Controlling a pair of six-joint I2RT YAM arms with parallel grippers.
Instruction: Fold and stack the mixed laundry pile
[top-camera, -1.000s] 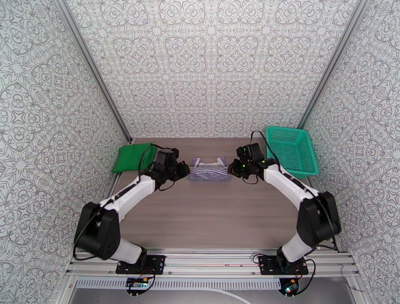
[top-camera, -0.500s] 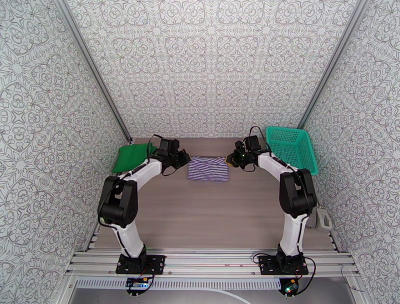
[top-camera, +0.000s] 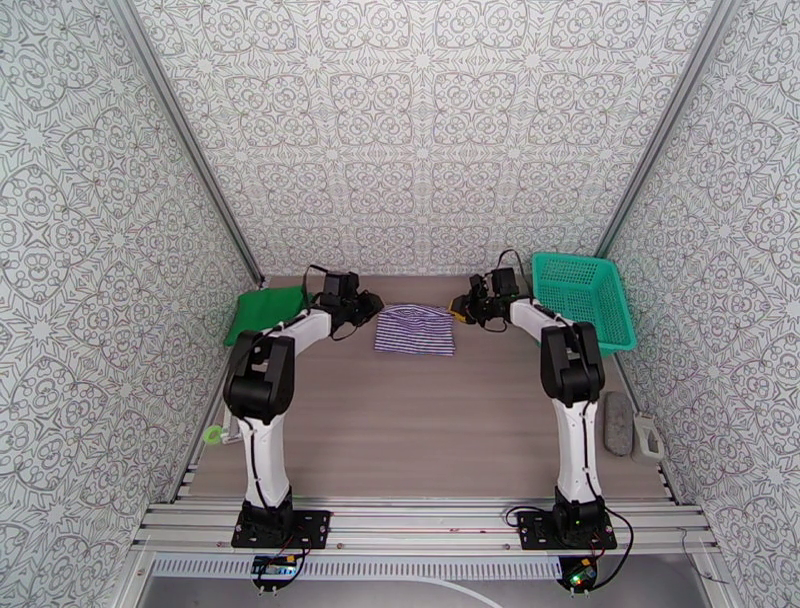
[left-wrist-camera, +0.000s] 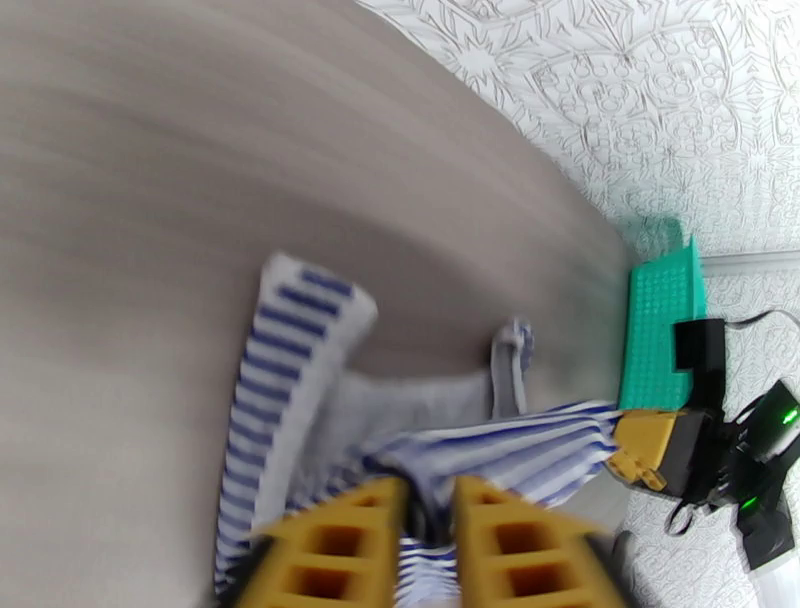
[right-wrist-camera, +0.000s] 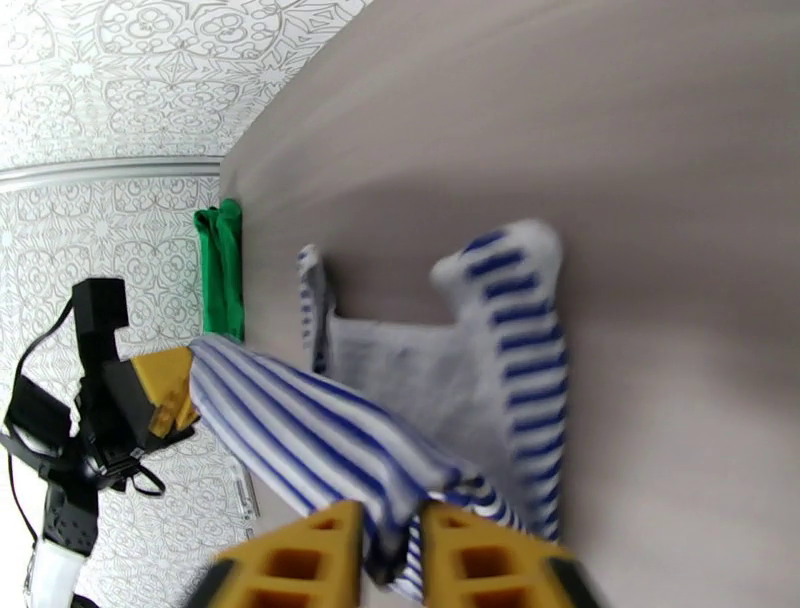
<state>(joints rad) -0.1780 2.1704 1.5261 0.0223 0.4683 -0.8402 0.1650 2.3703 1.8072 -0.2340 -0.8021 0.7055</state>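
Striped top (top-camera: 415, 331): spanned between left gripper (left-wrist-camera: 428, 492) and right gripper (right-wrist-camera: 388, 515), each pinched tight on one corner; we judge this keeps the fold flat; green T-shirt (top-camera: 262, 312) just outboard of left gripper.

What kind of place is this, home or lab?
Likely a robot lab cell: patterned backdrop panels enclose the table, and the left arm and right arm are bolted to an aluminium rail.
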